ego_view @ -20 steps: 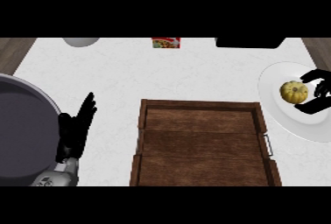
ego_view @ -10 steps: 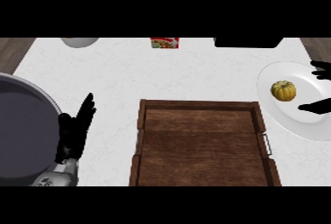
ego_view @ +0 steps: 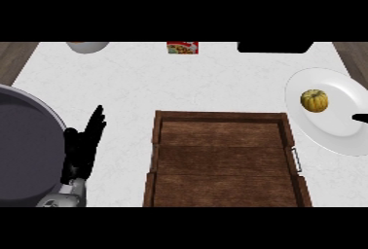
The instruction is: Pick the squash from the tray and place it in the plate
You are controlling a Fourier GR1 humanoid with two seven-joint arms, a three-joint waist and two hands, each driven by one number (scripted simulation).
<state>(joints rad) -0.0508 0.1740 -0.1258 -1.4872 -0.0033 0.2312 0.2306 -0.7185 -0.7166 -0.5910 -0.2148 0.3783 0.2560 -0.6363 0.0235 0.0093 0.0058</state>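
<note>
Only a fingertip of the right hand (ego_view: 359,116) shows at the plate's edge, so I cannot tell its state. It holds nothing visible: the squash (ego_view: 314,100) lies on the plate (ego_view: 338,136), beside the tray (ego_view: 224,160). Left hand (ego_view: 82,146) rests with straight fingers.

Right robot hand (ego_view: 359,116) released squash (ego_view: 314,100), withdrew past plate (ego_view: 338,133) edge.

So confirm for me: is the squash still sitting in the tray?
No, the squash lies on the white plate, right of the wooden tray.
</note>
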